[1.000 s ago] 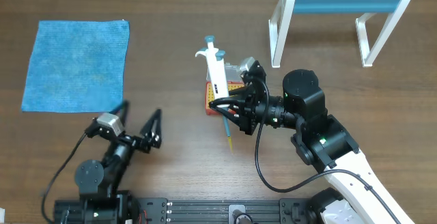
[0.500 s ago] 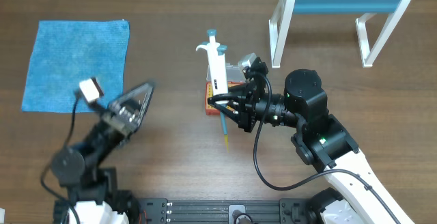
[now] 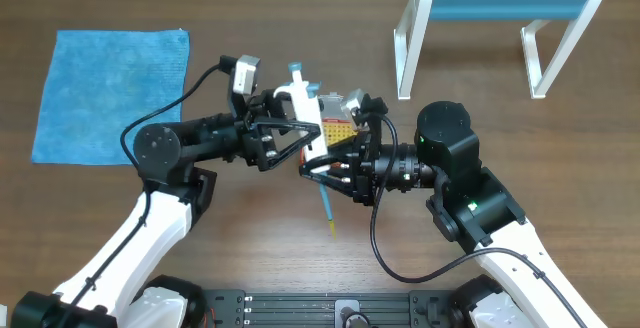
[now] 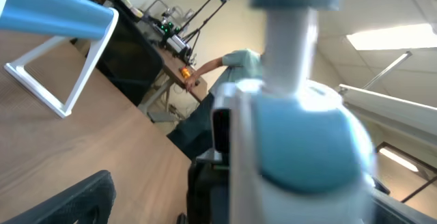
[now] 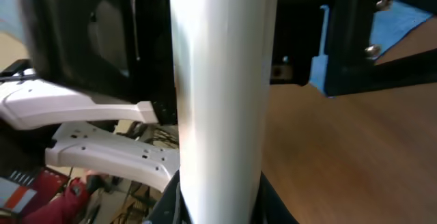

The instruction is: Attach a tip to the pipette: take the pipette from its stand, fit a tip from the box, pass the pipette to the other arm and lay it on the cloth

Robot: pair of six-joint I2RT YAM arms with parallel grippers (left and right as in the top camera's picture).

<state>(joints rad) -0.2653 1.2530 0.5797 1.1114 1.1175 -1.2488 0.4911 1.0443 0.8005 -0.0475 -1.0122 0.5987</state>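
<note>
White plastic of the pipette (image 3: 312,118) clenched mid-barrel in the right gripper (image 3: 322,163), thin shaft and fitted tip (image 3: 333,226) hanging out past its fingers over bare table (image 3: 250,258). Seen from above: left gripper (image 3: 292,136) spread wide, one finger to each side of the upper barrel, not closed on it. Red tip box (image 3: 343,128) just behind the right gripper, partly hidden by it. Seen from the right wrist: barrel up close, dark left fingers (image 5: 82,33) flanking it, and a corner of blue cloth (image 5: 403,16) beyond. Seen from the left wrist: blue plunger button (image 4: 300,149) looming large, with the blue-barred stand (image 4: 54,16) past it. Cloth well off behind the left gripper's arm, its near edge partly hidden by it. Stand well apart from the right gripper, with open wood between.
</note>
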